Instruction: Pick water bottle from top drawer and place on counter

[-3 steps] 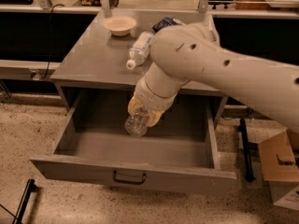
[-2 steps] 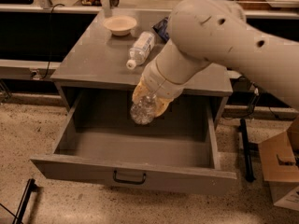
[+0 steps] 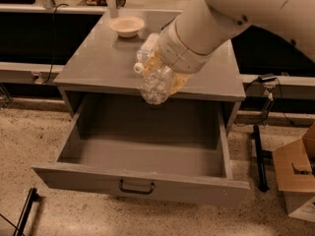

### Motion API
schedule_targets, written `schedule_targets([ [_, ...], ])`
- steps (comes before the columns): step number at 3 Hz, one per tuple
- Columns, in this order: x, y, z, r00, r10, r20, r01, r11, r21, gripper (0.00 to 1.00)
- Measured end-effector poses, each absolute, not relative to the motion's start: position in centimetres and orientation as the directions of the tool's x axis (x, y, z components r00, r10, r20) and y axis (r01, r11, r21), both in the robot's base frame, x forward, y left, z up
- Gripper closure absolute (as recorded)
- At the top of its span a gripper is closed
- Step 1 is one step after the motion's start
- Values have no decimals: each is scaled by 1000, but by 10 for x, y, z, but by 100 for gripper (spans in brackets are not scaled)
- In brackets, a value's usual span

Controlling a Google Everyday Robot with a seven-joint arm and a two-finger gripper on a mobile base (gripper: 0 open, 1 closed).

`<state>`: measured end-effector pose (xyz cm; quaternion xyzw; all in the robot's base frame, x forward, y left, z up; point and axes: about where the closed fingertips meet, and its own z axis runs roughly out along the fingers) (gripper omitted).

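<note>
Now, arm (image 3: 231,14): it has swung up and toward the far side over the last second, and it fills the upper right of the view.
Counter (image 3: 93,63): grey top of the cabinet, waiting for the load. Its near edge is level in this view with what the arm carries.
Top drawer (image 3: 147,149): pulled fully out toward the near side and holding nothing. Its floor is bare from wall to wall, and its handle (image 3: 137,187) sits centred on the front panel.
Water bottle (image 3: 155,86): a second ago it hung low inside the drawer cavity. It is now lifted clear and held in the air at the counter's near edge with its ribbed base pointing toward the camera, so the pick looks done and only the placing remains.
Gripper (image 3: 170,77): at the end of the wrist, just above the drawer's far wall, with its yellowish fingers (image 3: 179,82) pinching the water bottle from both sides.
Bowl (image 3: 127,26): pale and shallow, at the far left of the counter. It appears to have nothing in it.
Second bottle (image 3: 146,50): lying on its side mid-counter with its white cap (image 3: 138,68) pointing near-left, just beyond the held bottle. It could crowd the set-down spot.
</note>
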<state>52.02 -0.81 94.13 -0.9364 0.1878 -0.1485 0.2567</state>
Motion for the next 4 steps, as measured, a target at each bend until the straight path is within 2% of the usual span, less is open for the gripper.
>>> schedule_targets([
  [1, 540, 0, 944, 871, -426, 245, -256, -818, -515, 100],
  [3, 617, -4, 916, 781, -435, 448, -243, -872, -424, 100],
  [4, 642, -21, 904, 744, -438, 505, -265, -887, -379, 82],
])
